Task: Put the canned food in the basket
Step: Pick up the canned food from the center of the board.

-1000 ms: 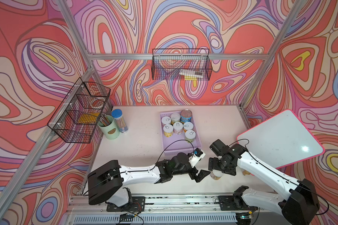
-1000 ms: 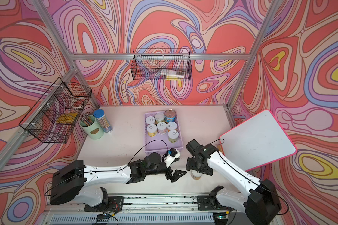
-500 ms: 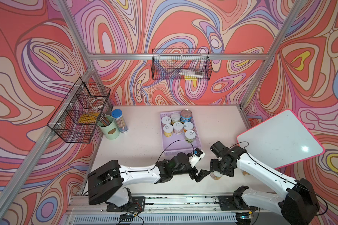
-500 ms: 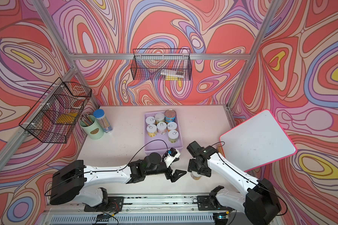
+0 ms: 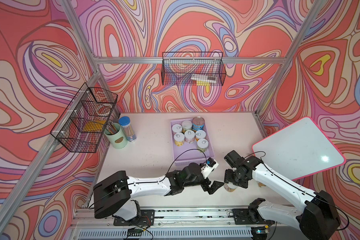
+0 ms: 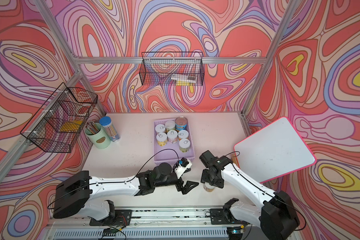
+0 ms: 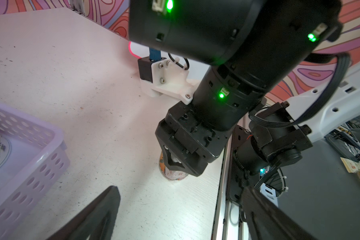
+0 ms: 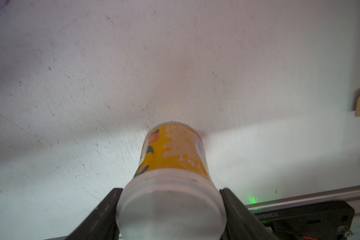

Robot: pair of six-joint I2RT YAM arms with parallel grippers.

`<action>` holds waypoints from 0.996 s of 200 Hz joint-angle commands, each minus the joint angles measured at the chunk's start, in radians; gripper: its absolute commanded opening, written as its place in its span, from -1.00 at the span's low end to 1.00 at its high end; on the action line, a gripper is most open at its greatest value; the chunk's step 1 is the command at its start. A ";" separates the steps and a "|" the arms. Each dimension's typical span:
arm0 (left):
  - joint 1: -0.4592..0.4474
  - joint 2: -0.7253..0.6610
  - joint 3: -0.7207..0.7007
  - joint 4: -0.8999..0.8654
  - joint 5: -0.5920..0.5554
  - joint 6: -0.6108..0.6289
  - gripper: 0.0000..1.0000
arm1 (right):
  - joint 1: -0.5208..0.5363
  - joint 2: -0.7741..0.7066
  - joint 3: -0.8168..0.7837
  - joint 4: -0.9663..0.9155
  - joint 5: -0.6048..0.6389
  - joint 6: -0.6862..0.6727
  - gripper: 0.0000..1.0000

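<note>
Step in hand: grasp of last can.
Right gripper (image 8: 169,202) pinching yellow-labelled can (image 8: 173,151) just under white lid.
Can upright on desk (image 5: 154,149) near front edge, outside basket (image 5: 210,145); seven cans (image 5: 189,136) already inside.
Next: lift clear of low wall, set down in free near end.
Right arm bent, wrist pointing down.
Left gripper (image 5: 213,186) spread, empty, hovering just beside can.

- lilac perforated basket (image 5: 187,160): holds six short white-lidded cans (image 5: 189,136) and one taller blue can (image 5: 197,124), all upright.
- yellow-labelled can (image 8: 173,153): upright on the table (image 5: 154,149), outside the basket.
</note>
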 commanded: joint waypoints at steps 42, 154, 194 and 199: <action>-0.006 0.007 -0.002 0.023 -0.011 -0.008 0.94 | -0.005 -0.017 0.006 -0.009 0.024 -0.003 0.24; 0.115 -0.059 -0.030 0.072 0.011 -0.095 0.98 | -0.004 0.012 0.298 -0.178 0.111 -0.146 0.04; 0.214 -0.087 -0.047 0.105 0.086 -0.147 0.98 | -0.005 0.052 0.425 -0.217 0.130 -0.212 -0.02; 0.219 -0.092 -0.047 0.098 0.084 -0.146 0.98 | -0.004 0.058 0.438 -0.217 0.130 -0.218 -0.02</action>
